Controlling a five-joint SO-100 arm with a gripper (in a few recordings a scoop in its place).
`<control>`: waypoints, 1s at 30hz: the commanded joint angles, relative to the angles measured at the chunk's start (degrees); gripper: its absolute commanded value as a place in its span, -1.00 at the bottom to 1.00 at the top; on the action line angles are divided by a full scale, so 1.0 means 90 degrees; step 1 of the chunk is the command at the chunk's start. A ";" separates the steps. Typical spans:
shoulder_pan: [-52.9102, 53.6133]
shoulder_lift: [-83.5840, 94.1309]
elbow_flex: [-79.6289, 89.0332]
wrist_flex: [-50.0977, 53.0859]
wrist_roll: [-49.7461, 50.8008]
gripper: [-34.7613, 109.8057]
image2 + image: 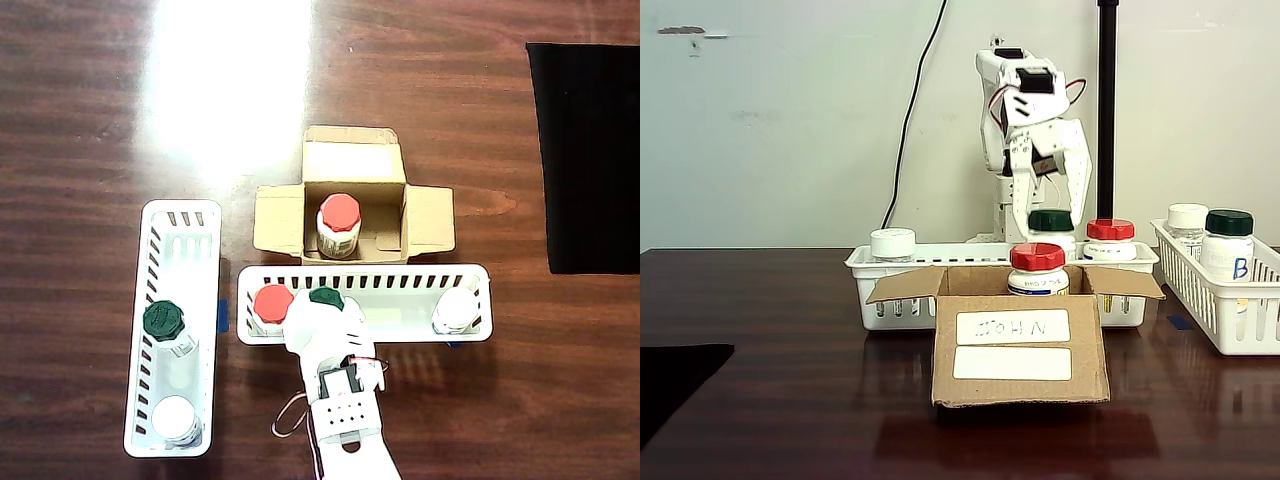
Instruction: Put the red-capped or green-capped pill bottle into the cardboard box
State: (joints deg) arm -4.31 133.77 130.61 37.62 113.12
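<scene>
The pill bottle (1051, 238), white with a dark green cap (326, 297), stands upright in the long white basket (872, 268) behind the cardboard box (1020, 375). My white gripper (1052, 222) comes down over it, one finger on each side of the green cap, shut on it. In the overhead view the wrist covers part of that cap. The box (281, 222) has its flaps spread open and two white labels on its front. A red-capped bottle (1037, 268) stands inside it (339, 222).
The same basket (400, 330) holds another red-capped bottle (1110, 238) beside the green cap and a white-capped one (892, 243) at its other end. A second white basket (1230, 325) holds a green-capped bottle marked "B" (1229, 250) and a white-capped bottle (1187, 222). A black mat (585, 155) lies on the table.
</scene>
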 commanded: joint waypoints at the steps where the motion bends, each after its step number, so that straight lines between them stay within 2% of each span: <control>1: 0.0010 -0.0010 -0.1553 0.0938 -0.0068 -0.51; 15: 0.0410 -0.1055 -0.4795 0.2939 0.0059 -0.51; 30: 0.1699 -0.3789 -0.8066 0.3125 0.0576 -0.51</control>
State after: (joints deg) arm 8.09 102.04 68.99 64.95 117.25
